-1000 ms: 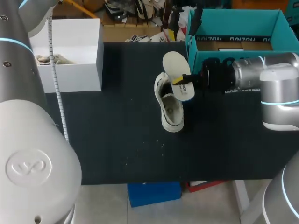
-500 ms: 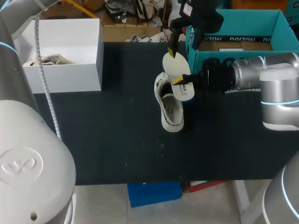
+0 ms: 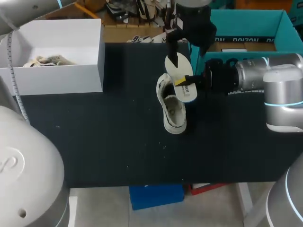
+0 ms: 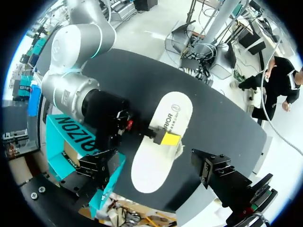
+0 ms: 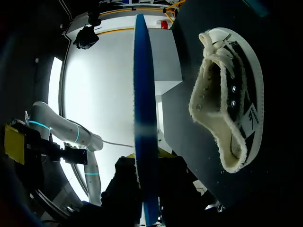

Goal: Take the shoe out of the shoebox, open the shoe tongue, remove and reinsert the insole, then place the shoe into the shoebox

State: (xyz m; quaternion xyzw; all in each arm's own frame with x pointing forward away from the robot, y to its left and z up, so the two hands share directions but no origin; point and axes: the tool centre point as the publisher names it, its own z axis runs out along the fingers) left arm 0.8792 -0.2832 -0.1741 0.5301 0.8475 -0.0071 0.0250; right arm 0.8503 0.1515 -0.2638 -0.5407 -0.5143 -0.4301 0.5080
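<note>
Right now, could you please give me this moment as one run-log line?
phase: insole out | right pincer: shut on insole, by shoe | left pincer: open, at insole's free end | shoe: on table

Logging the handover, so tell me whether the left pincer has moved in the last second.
Yes. The left pincer has come in from the table's far side, beside the teal box, and now straddles the insole.

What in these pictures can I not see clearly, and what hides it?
Head view: the insole and the right gripper cover part of the opening of the shoe.
Head view: the pale thing in the white box is too small to name.
Head view: the left arm covers a corner of the teal box.
Right wrist view: the edge-on insole hides the right gripper's fingertips.
</note>
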